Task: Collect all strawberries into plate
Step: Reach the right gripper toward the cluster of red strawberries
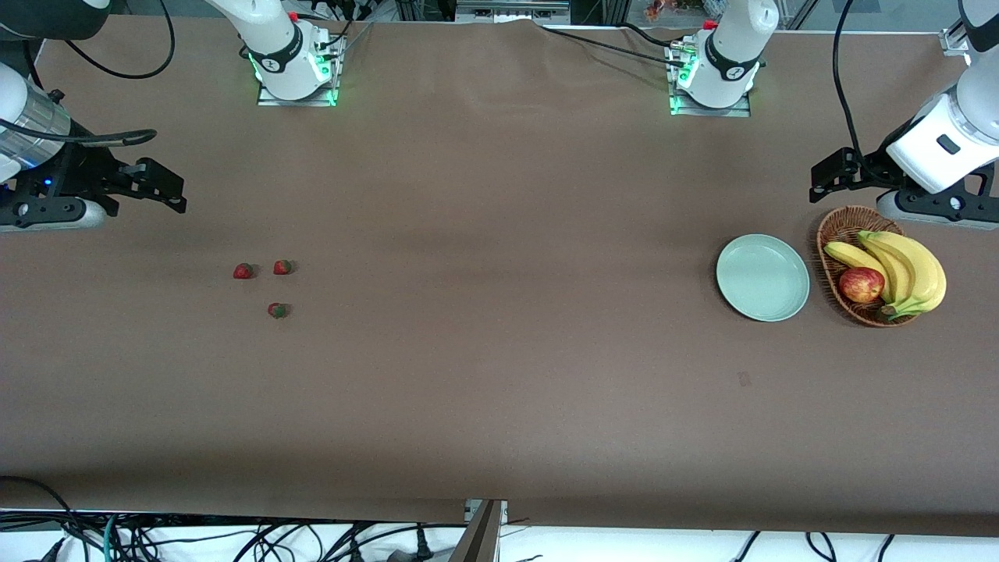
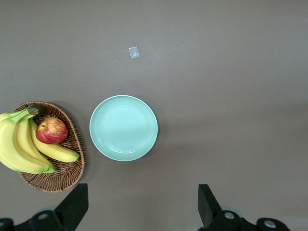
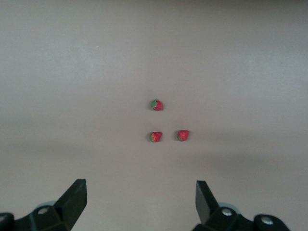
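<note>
Strawberries (image 3: 166, 126) sit loose on desk, just ahead of my right gripper (image 3: 139, 197), released, empty. Plate (image 2: 123, 127) ahead of left gripper (image 2: 143, 202), released too, waiting. I'd drop right straight down, pinch one berry gently.

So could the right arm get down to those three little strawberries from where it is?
Probably yes. The right gripper hangs open above the table's right-arm end, the strawberries lie loose and apart close by, and nothing stands between them.
</note>
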Controlling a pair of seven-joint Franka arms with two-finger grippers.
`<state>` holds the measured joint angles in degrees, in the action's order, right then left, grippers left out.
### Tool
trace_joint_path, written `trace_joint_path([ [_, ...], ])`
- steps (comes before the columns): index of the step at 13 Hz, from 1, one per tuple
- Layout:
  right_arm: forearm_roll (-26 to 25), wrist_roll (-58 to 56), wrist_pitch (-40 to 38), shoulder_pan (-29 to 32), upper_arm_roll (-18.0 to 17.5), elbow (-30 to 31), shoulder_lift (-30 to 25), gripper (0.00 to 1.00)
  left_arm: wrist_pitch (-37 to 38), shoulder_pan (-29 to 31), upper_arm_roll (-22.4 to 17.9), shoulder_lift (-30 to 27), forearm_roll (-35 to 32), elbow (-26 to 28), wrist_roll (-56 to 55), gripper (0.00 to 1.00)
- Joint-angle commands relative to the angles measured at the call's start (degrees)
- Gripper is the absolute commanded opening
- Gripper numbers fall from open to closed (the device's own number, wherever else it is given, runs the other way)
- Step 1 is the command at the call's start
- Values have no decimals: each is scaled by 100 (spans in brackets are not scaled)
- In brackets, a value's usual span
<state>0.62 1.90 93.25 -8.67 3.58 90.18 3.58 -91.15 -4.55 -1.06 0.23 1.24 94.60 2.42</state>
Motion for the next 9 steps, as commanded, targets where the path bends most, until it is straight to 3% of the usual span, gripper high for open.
trace_joint_path([
  [1,8,-93,166,85,-59,-9,107,100,62,15,-8,48,34,-126,13,100],
  [9,-71,-102,185,50,-68,-26,528,100,62,15,-8,48,34,-126,13,100],
])
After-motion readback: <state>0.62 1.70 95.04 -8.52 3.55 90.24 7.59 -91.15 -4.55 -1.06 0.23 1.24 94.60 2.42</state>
